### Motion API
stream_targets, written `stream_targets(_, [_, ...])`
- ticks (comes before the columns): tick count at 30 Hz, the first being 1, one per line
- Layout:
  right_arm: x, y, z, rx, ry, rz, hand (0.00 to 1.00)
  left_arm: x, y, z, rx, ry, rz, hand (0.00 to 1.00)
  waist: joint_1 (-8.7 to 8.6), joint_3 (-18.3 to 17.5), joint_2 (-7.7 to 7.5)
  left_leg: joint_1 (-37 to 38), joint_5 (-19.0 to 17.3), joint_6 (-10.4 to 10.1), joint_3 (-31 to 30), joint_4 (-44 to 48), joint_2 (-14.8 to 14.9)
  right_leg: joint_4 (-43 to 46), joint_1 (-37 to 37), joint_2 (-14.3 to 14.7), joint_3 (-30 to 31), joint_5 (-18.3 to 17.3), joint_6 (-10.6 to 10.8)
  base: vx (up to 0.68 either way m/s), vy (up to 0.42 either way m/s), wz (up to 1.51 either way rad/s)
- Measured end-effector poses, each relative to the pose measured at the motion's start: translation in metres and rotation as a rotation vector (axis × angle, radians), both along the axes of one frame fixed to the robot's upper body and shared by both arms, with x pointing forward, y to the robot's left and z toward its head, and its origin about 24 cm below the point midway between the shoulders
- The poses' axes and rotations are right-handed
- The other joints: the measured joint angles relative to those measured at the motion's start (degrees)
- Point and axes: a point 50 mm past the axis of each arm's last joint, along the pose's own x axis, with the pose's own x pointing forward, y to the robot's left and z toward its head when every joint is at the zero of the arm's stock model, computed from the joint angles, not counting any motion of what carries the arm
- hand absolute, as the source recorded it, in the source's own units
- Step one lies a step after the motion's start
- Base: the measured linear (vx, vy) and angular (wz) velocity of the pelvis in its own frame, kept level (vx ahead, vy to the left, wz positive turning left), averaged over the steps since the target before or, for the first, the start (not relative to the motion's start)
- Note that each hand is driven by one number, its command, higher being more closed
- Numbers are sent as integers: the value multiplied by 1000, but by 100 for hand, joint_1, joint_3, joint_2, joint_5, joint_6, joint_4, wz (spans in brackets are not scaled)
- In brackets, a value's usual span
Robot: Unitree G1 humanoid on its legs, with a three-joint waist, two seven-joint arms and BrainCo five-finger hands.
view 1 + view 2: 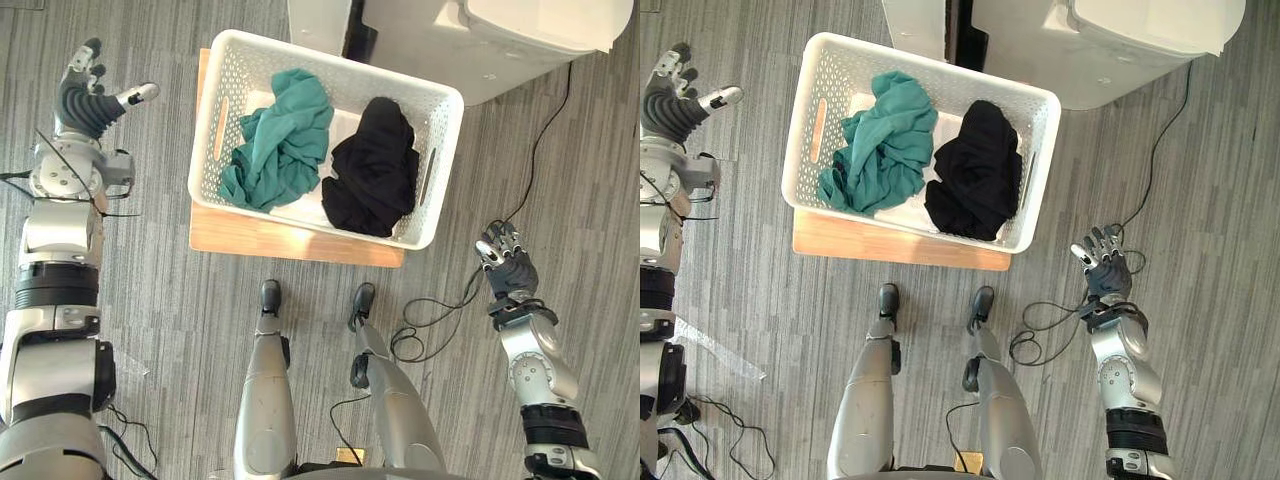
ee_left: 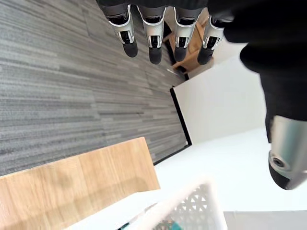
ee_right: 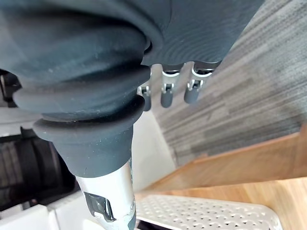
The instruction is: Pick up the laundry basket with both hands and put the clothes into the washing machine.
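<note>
Left hand (image 1: 85, 100) and right hand (image 1: 512, 270), fingers (image 2: 154, 38) straight and empty, flank the laundry basket (image 1: 238, 75) without touching.

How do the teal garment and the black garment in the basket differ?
The teal garment lies in the left half of the white laundry basket, the black garment in the right half. The teal one sprawls longer; the black one bunches into a tighter heap. Both are crumpled.

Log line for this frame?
pre-grasp | left hand open, apart | right hand open, apart | laundry basket on wooden board, teal garment, black garment inside
</note>
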Motion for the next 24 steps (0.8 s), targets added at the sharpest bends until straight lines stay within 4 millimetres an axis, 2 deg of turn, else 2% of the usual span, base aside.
stream_targets(5, [0, 1, -1, -2, 5, 5, 0, 4, -34, 1, 84, 15, -149, 0, 2, -60, 118, 138, 142, 10, 12, -261, -72, 0, 29, -87, -27, 0, 0, 6, -9, 7])
stream_targets(11, [1, 3, -2, -30, 17, 29, 0, 3, -53, -3, 172, 26, -203, 0, -27, -68, 135, 277, 146, 16, 106, -345, -97, 2, 93, -120, 39, -2, 1, -1, -8, -3])
stream_targets(14, [1, 3, -2, -63, 25, 25, 0, 5, -65, -19, 237, 52, -193, 0, -55, -78, 155, 286, 155, 29, 120, -363, -118, 2, 93, -143, 43, -2, 2, 0, 0, 0])
stream_targets(16, [2, 4, 2, -87, 15, 25, 0, 10, -82, -41, 260, 93, -178, 0, -92, -80, 160, 288, 164, 41, 119, -373, -152, 2, 92, -165, 43, -2, 2, 13, -3, 3])
stream_targets(17, [3, 5, 3, -92, 12, 24, 0, 11, -86, -45, 265, 91, -163, 0, -128, -80, 160, 288, 164, 41, 118, -374, -173, 2, 92, -169, 43, -2, 2, 0, 0, 0])
stream_targets(24, [7, 14, 23, -119, -79, -18, 0, 16, -106, -56, 333, 38, 6, 0, -147, -73, 189, 393, 313, 60, 169, -648, -215, 3, 41, -182, 93, -1, 1, 1, -19, -2])
